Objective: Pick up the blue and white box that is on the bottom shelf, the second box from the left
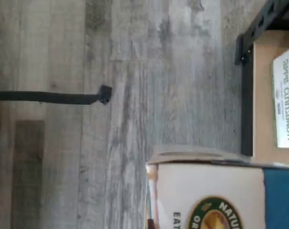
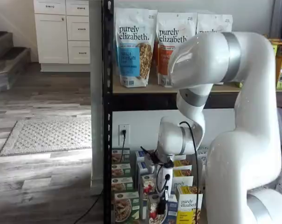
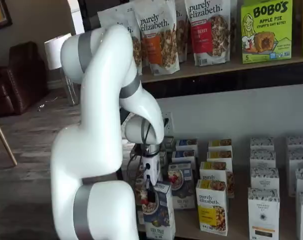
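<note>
The gripper [image 3: 150, 192] hung at the front of the bottom shelf [image 3: 236, 227], its black fingers [image 3: 150, 194] closed on the top of the blue and white box [image 3: 159, 212]. In both shelf views the fingers met the carton's upper edge with no gap showing. The box stood at the front edge of its row, tilted slightly, apparently drawn forward of the cartons behind it; whether its base had left the board could not be told. In the wrist view the box [image 1: 216, 195] filled a corner of the picture, white panel beside blue, with grey plank floor [image 1: 111, 95] beyond it, which suggested the carton was still at the shelf's front edge [image 1: 247, 71]. To 1 side stood the yellow carton [image 3: 212, 210]; to the other, in a shelf view, the green carton [image 2: 123, 205] headed its own row. Above, granola bags [image 3: 159, 35] lined the upper board. Judged from this, the grasp was made and the lift begun or about to begin; carrying the box clear of the shelf remained.
</note>
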Controlling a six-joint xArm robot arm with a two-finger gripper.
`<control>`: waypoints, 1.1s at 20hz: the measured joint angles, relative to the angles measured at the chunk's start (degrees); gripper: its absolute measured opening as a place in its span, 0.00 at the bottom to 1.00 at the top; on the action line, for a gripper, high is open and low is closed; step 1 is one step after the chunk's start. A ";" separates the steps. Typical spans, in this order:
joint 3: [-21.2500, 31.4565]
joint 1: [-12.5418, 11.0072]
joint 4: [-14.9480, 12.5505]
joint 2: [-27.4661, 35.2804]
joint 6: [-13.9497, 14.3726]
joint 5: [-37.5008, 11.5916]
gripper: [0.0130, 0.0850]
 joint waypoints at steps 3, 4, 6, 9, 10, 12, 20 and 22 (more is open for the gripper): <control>3.37 0.46 -1.33 -3.97 1.74 -0.14 0.50; 4.52 0.65 -2.11 -5.62 2.69 0.25 0.50; 5.99 1.00 -2.92 -8.29 3.86 1.62 0.50; 8.10 1.58 -4.17 -12.81 5.75 3.75 0.50; 8.70 1.72 -4.18 -14.40 5.97 4.68 0.50; 9.33 1.85 -4.61 -17.18 6.68 7.20 0.50; 12.57 0.93 -4.43 -31.43 6.65 15.71 0.50; 12.89 0.32 -4.48 -35.03 6.43 18.41 0.50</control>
